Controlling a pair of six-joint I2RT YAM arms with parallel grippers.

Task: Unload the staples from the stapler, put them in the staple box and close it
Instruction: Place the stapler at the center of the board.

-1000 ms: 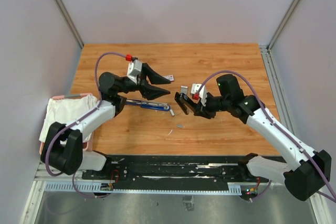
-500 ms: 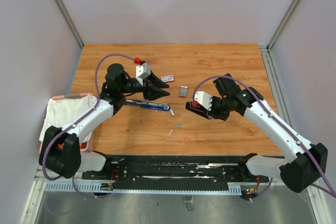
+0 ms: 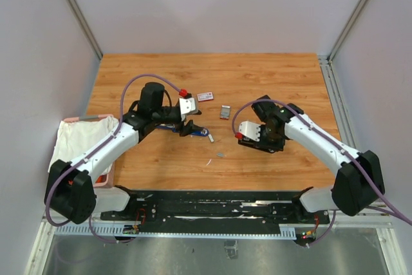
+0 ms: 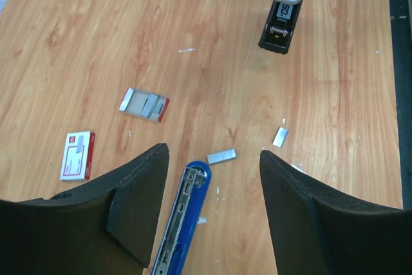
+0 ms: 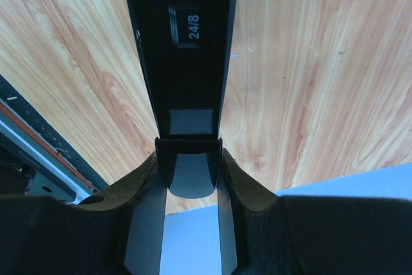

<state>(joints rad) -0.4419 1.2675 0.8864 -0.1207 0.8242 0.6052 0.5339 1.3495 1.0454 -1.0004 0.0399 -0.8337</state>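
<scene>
Nearest the arm bases, loose staples [image 4: 221, 156] are being left lying on the table [image 4: 96, 24]. One strip is lying just beyond the nose of the blue stapler [image 4: 183, 214], and a second piece [image 4: 280, 136] is lying a little apart from it.

Just beyond these, the right gripper [image 5: 188, 172] is being kept clamped on the black stapler [image 5: 183, 49]. Over the last second this stapler is being drawn back from the table's middle toward the right arm's own side and turned level.

Level with it, the left gripper [image 4: 214, 165] is being brought down from its raised hover onto the blue stapler. Its jaws are being held wide apart, one on each side of the opened magazine's front end, and nothing is being gripped.

The work is therefore judged to be passing from the black stapler to the blue one. Whether a strip is remaining in the blue rail cannot be told.

Farther off, a small clear case [image 4: 143, 104] and a red-and-white box [image 4: 77, 154] are being left where they were.
</scene>
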